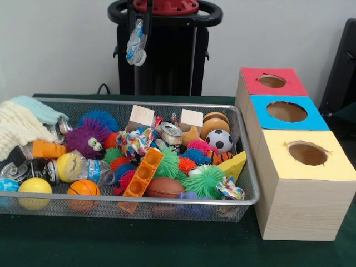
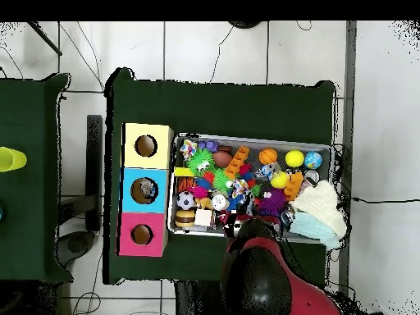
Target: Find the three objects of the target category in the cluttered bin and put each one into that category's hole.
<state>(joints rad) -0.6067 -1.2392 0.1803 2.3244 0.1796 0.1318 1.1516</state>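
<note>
Already your gripper hung high above the wire bin, clamped on a crushed plastic bottle; you risked dropping it short of the blue-topped hole.

Wire mesh bin: heaped with balls, spiky toys, cans, bottles, blocks. Beside it, three wooden boxes, tops red, blue, yellow, each holed.

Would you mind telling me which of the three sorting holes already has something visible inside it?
The blue box's hole, the middle one: the overhead view shows a pale object inside, while the yellow box's hole and the red box's hole look empty.
</note>
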